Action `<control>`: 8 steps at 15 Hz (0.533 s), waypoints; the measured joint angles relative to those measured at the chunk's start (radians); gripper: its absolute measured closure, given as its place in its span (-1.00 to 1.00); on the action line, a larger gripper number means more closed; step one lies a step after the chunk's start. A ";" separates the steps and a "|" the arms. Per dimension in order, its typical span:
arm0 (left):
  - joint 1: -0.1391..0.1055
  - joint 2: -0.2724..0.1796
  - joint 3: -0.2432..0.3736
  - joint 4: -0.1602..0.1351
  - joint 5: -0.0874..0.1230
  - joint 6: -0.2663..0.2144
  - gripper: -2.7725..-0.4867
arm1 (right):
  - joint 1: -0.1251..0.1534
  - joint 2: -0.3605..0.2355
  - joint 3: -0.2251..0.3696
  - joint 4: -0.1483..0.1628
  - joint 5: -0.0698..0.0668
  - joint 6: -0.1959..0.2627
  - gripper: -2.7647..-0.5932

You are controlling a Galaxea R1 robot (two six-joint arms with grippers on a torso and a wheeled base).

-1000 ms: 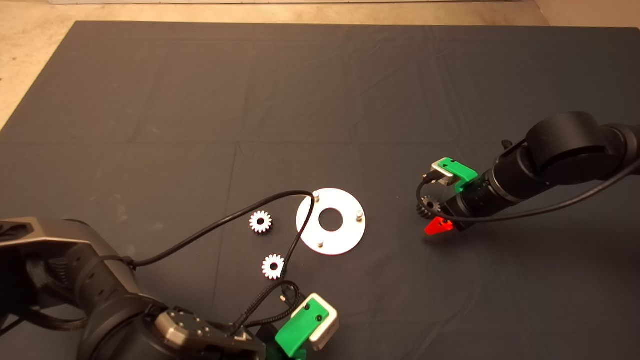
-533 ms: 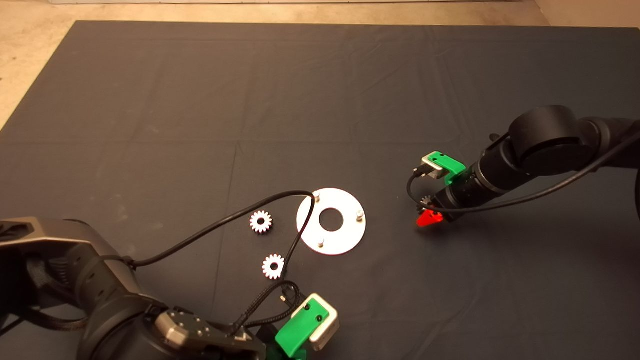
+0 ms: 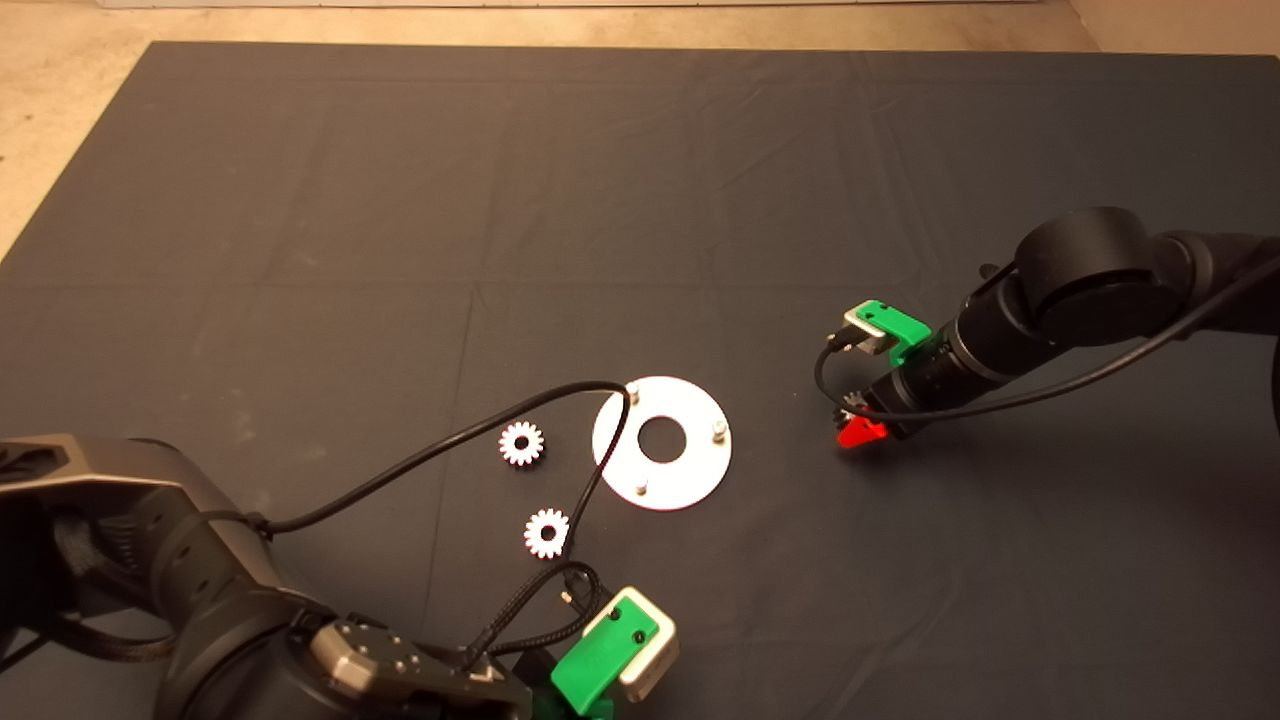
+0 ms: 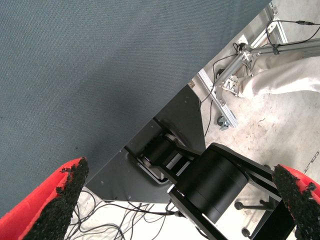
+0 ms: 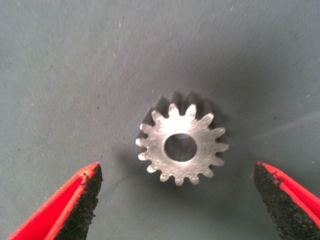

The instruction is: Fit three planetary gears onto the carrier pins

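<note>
the right gripper (image 3: pixel 858 425) hangs low over the dark mat (image 3: pixel 640 200) at about three o'clock from the silver disc (image 3: pixel 662 443), well apart from it, its red fingers (image 5: pixel 75 200) spread wide on either side of a small metal gear (image 5: pixel 182 145) that lies flat on the cloth, touching neither pad. in the head view that gear (image 3: pixel 852 405) is mostly hidden under the wrist. the disc lies flat near the middle of the mat with three short pins standing bare around its centre hole, at roughly eleven o'clock (image 3: pixel 633 391), three o'clock (image 3: pixel 718 431) and seven o'clock (image 3: pixel 641 488). two more gears rest on the mat, one (image 3: pixel 521 443) at nine o'clock from the disc and another (image 3: pixel 547 533) at about seven o'clock, both near it but apart. a black cable (image 3: pixel 450 440) arches across the disc's left edge. the left gripper (image 3: pixel 600 665) waits at the lower edge of the mat, its fingers (image 4: pixel 60 195) wide apart and holding nothing, with the floor and a person's leg (image 4: pixel 280 82) showing beyond the mat's edge.
</note>
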 joint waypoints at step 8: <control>0.000 0.002 0.000 0.000 0.000 0.000 -0.89 | -0.019 0.001 -0.007 0.000 0.000 -0.013 -0.13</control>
